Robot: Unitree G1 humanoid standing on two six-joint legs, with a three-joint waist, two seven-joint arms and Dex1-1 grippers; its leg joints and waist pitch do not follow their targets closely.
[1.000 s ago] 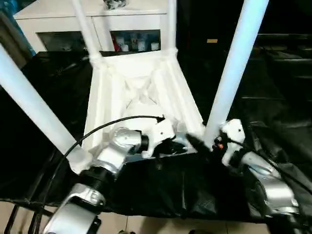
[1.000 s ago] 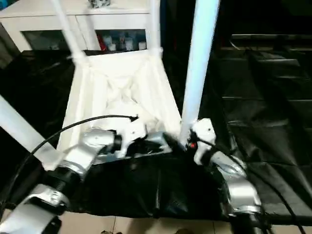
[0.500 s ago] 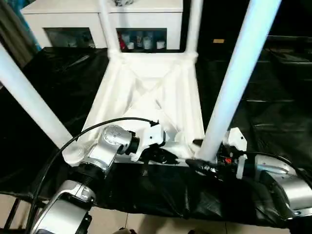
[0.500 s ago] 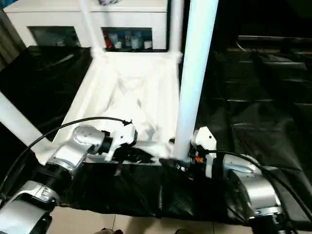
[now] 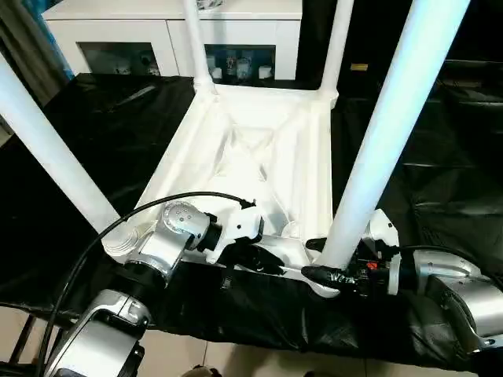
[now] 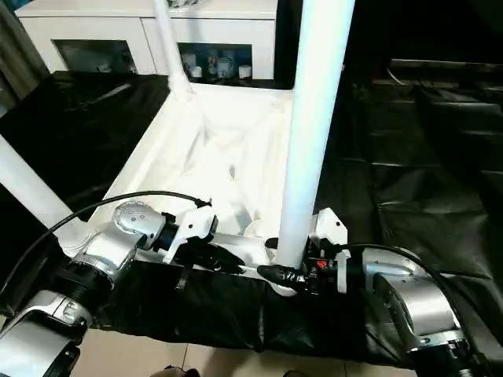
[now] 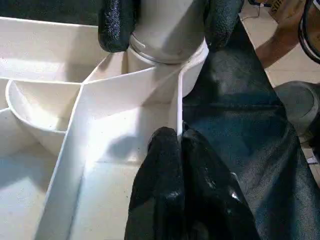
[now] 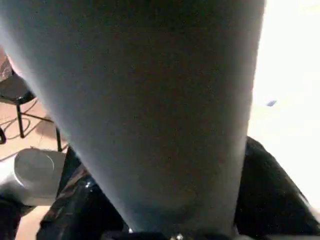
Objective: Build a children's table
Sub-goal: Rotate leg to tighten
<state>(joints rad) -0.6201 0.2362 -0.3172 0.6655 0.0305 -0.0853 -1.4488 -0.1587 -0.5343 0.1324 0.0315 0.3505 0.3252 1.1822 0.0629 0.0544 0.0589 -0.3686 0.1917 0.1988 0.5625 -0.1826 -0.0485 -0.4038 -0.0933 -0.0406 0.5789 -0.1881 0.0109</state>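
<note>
Gripping ribbed white plastic table (image 5: 251,149) — round tubular leg (image 5: 377,149), glossy black sheeting (image 5: 440,196)

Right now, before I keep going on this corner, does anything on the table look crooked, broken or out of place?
Nothing stands out. The table top lies underside up on the black sheet, with all four legs standing in its corner sockets. The right end effector straddles the base of the near right leg; the left end effector is shut on the near rim.
</note>
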